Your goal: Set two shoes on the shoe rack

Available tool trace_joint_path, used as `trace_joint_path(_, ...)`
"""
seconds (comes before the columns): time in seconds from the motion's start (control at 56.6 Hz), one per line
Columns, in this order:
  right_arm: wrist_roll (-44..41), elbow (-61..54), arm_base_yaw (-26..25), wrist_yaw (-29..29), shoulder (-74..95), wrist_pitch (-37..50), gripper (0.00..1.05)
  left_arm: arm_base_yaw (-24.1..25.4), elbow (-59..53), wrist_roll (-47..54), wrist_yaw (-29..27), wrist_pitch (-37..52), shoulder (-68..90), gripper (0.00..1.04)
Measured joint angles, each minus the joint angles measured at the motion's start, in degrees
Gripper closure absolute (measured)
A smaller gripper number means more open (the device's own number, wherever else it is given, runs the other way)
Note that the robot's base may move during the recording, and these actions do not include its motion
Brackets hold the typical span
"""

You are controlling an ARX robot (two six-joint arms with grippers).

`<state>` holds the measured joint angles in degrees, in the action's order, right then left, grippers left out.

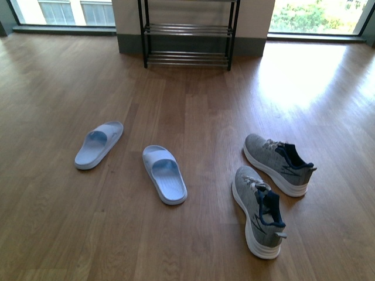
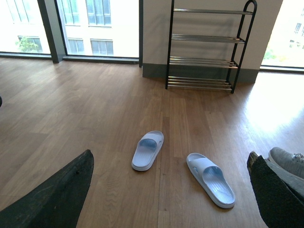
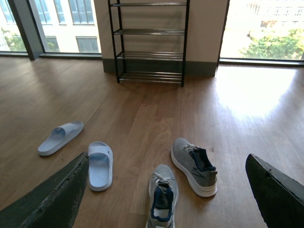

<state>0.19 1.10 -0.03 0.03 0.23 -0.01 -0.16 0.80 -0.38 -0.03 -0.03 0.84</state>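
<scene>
Wide bare wood floor [image 1: 193, 117], black chrome-barred shoe rack [image 1: 187, 29] at far wall, grey knit sneakers [image 1: 259, 211] close together, smooth blue slides [image 1: 164, 174] apart, left gripper [image 2: 170, 156] and right gripper [image 3: 166, 158] spread open

The front view looked from the robot's body down across the wooden floor [image 1: 193, 105] toward the far-off shoe rack [image 1: 187, 28]. The wrist views looked out through the parted left hand [image 2: 170, 156] and right hand [image 3: 166, 157], both facing that rack from well back. All three shared the rack and the pale blue slides [image 1: 99, 144] ahead of the hands.
</scene>
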Motion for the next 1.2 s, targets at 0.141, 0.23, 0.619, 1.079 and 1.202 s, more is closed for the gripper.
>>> trace_joint_path(0.141, 0.0, 0.0, 0.0, 0.0, 0.0, 0.0, 0.09, 0.0, 0.0, 0.0, 0.0, 0.0, 0.02, 0.09)
trace_joint_path(0.23, 0.0, 0.0, 0.0, 0.0, 0.0, 0.0, 0.09, 0.0, 0.0, 0.0, 0.0, 0.0, 0.02, 0.09)
trace_joint_path(0.619, 0.0, 0.0, 0.0, 0.0, 0.0, 0.0, 0.09, 0.0, 0.0, 0.0, 0.0, 0.0, 0.02, 0.09)
trace_joint_path(1.079, 0.0, 0.0, 0.0, 0.0, 0.0, 0.0, 0.09, 0.0, 0.0, 0.0, 0.0, 0.0, 0.0, 0.09)
trace_joint_path(1.202, 0.0, 0.0, 0.0, 0.0, 0.0, 0.0, 0.09, 0.0, 0.0, 0.0, 0.0, 0.0, 0.0, 0.09)
